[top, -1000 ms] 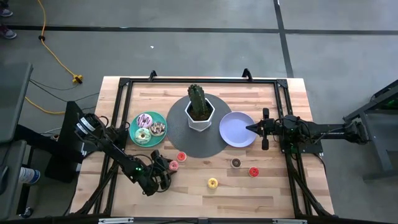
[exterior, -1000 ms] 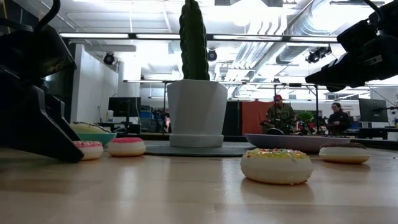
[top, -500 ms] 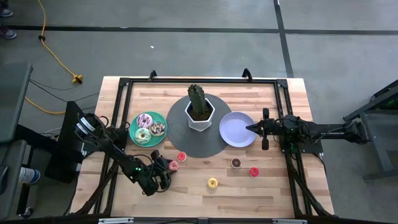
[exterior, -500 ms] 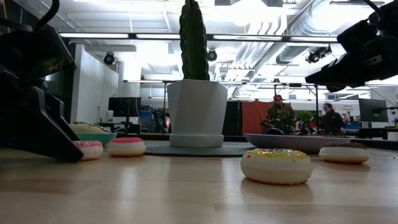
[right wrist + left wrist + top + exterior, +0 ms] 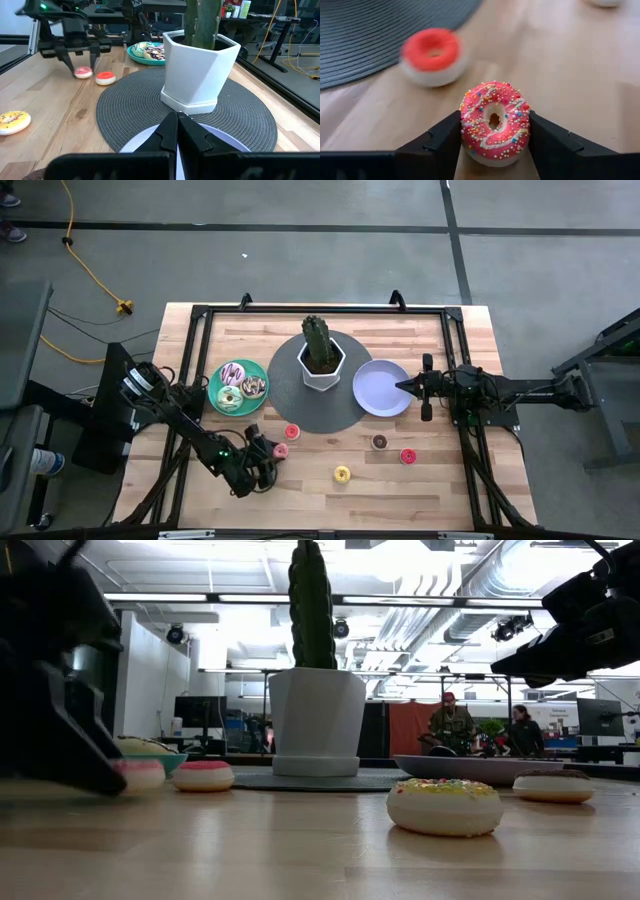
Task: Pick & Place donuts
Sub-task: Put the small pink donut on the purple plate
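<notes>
Left hand [image 5: 494, 131] pinches pink sprinkled donut [image 5: 494, 121], now shifted slightly nearer on the counter [image 5: 440, 480]; red donut [image 5: 292, 431] unmoved. Right hand [image 5: 177, 131], fingers pressed together, stays over lavender plate [image 5: 381, 388].

no readable text, labels or numbers

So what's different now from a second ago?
Not much! The left gripper, closed around the pink sprinkled donut, nudged a little along the table near the red donut. The right gripper stayed shut over the lavender plate. The other donuts didn't move.
</notes>
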